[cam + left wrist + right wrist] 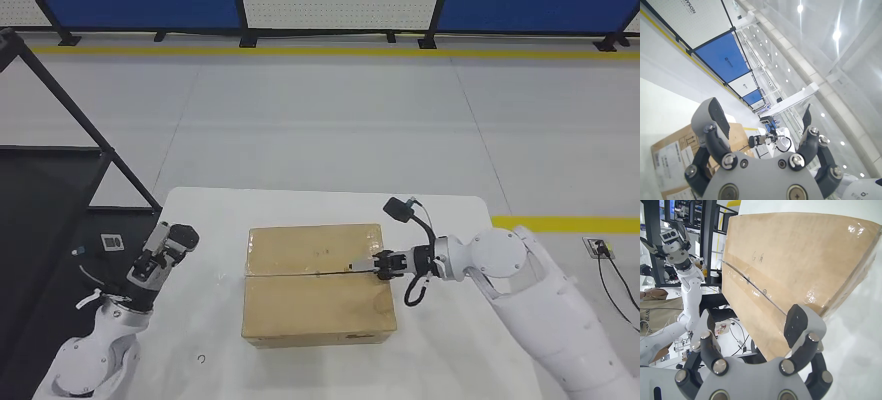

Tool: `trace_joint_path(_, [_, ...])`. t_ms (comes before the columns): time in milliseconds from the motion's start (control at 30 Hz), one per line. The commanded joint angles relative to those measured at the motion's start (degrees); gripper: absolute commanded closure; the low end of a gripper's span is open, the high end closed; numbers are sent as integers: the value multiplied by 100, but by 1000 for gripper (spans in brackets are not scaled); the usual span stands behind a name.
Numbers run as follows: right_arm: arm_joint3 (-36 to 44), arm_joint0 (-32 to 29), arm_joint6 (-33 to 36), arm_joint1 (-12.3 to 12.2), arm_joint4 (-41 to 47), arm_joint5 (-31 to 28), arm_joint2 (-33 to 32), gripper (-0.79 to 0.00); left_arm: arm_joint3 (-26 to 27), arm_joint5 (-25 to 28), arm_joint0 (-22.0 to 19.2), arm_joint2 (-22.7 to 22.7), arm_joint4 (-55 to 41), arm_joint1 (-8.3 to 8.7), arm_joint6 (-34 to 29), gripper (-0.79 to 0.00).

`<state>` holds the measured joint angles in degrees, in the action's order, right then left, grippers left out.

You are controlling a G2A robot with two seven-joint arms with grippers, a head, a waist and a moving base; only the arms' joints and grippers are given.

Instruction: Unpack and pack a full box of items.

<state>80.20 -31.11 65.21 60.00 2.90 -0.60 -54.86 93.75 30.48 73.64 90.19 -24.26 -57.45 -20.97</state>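
One closed cardboard box (pixel 315 285) sits in the middle of the white table (pixel 220 215), its two top flaps meeting at a seam (pixel 310 272) covered with glossy clear tape; the right gripper (pixel 362 266) is at the end of that seam nearest its own arm, fingers spread wide and holding nothing, with one dark pad (pixel 795 325) close over the flap edge right where the seam runs out; whether the pad touches the cardboard cannot be told; the left gripper (pixel 170 240) is raised off to the box's other side, apart from it, pointing upward, fingers also wide apart and empty; the step in hand looks like opening the lid, so unpacking has hardly begun; to do it well, the right fingers should catch the edge of one flap only, close firmly on it, and lift in an arc about the flap's fold rather than straight up; if the tape holds, the whole box may lift or slide, so the left gripper would do well to come down and steady the far end first
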Motion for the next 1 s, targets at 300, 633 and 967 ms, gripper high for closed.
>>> trace_joint_path(300, [-110,139,-13,57,73,-90,105,-785,292,-133,641,174,-378,5,-212,-785])
trace_joint_path(633, [-10,27,-151,53,17,-119,108,-785,474,-1287,958,32,-917,-37,-183,-785])
trace_joint_path(967, [30,-31,-105,46,-6,-166,64,-785,406,-3150,1252,39,-1524,-51,-217,-785])
